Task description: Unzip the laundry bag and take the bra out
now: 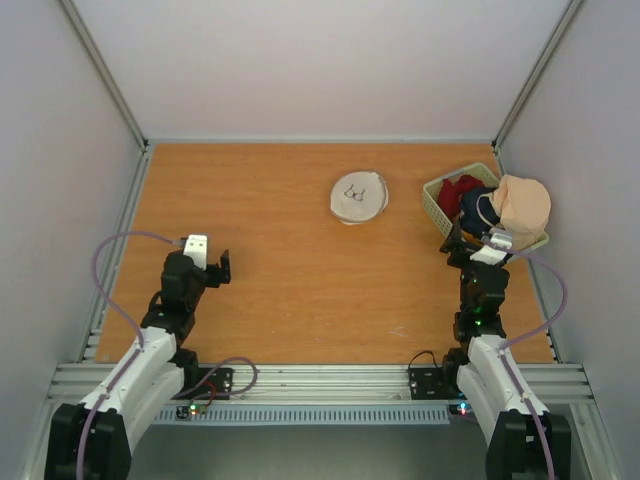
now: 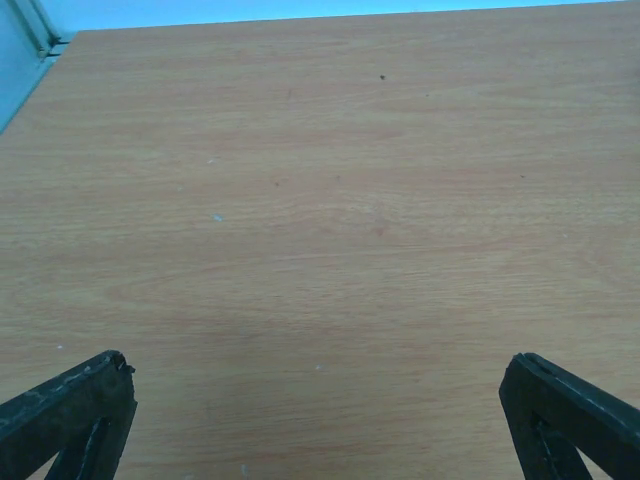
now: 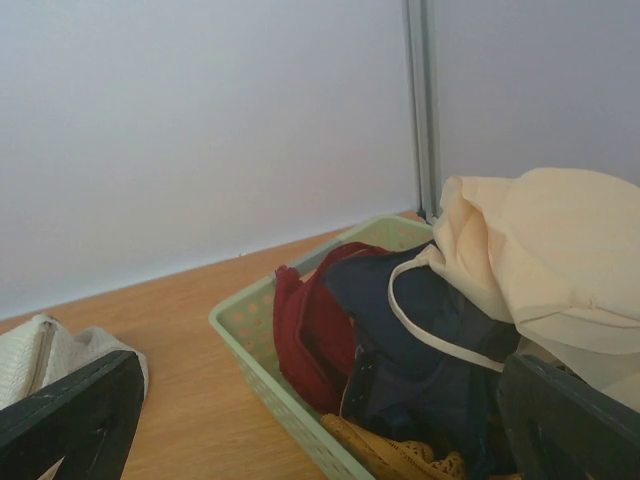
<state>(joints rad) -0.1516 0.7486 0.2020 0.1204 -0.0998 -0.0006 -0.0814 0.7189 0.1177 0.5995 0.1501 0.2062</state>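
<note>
Left pincer (image 1: pixel 219 268) and right pincer (image 1: pixel 453 243) both gape wide, empty, so unzipping hasn't begun; next comes reaching the laundry bag (image 1: pixel 358 198), well apart.

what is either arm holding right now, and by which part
Nothing is held. The left gripper is open above the table; the right gripper is open facing the green basket, with nothing between its jaws.

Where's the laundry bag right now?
Top view: the laundry bag lies on the table, far side, right of centre, just left of the green basket.
</note>
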